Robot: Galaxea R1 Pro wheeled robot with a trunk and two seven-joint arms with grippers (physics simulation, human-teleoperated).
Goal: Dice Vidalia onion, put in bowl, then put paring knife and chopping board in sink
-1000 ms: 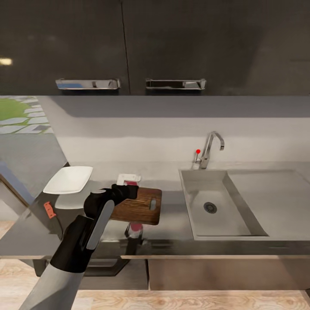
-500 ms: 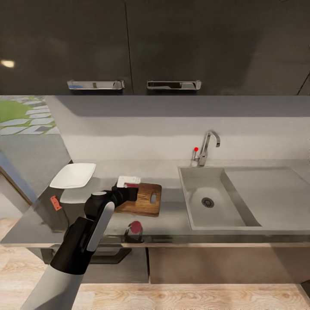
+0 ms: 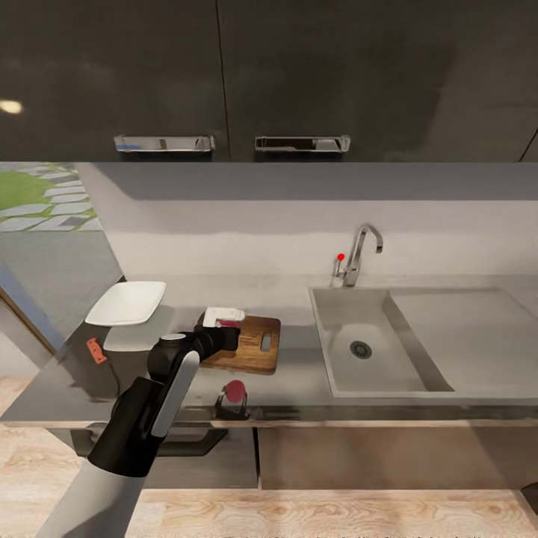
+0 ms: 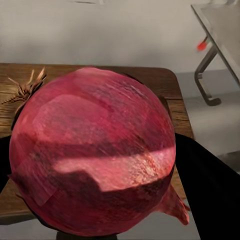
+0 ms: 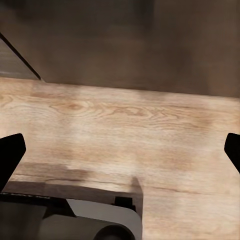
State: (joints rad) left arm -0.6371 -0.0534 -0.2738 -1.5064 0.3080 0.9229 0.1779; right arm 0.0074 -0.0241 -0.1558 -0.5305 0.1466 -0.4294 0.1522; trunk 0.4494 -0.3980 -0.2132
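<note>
The Vidalia onion (image 4: 95, 150), dark pinkish-red with a dry root tuft, sits between the dark fingers of my left gripper (image 4: 100, 175), which is shut on it. In the head view that gripper (image 3: 223, 330) hovers over the left end of the brown chopping board (image 3: 252, 345), whose wood (image 4: 165, 82) also lies behind the onion. The white square bowl (image 3: 125, 302) rests on the grey countertop (image 3: 299, 388) to the board's left. The sink (image 3: 373, 373) is to the right, holding nothing. My right gripper (image 5: 120, 150) is open above the wooden floor. The paring knife lies near the counter's left end.
A chrome tap (image 3: 360, 254) with a red knob stands behind the sink, and a flat draining area (image 3: 463, 329) lies to its right. Dark wall cabinets (image 3: 161, 142) hang above. The paring knife's orange handle (image 3: 93, 350) sits near the counter's left end.
The head view has pulled back and up slightly, so the counter looks smaller. My left gripper still holds the onion over the board's left end.
</note>
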